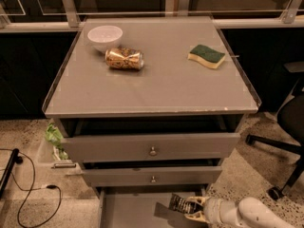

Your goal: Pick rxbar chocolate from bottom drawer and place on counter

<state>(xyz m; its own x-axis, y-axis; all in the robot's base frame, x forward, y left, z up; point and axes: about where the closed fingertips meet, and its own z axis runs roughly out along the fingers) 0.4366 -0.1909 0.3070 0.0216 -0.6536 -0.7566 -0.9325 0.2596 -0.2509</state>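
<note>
Black rxbar chocolate (179, 204) clamped in tool (190, 209), above bottom drawer (128, 213) floor.

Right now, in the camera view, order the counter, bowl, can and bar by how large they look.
1. counter
2. bowl and can: about alike, no ranking
3. bar: smallest, though partly hidden by the gripper that holds it low over the drawer

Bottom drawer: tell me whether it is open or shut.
Open. The bottom drawer is pulled out past both upper drawers, its grey floor exposed, and the gripper grips the rxbar chocolate above that floor.
</note>
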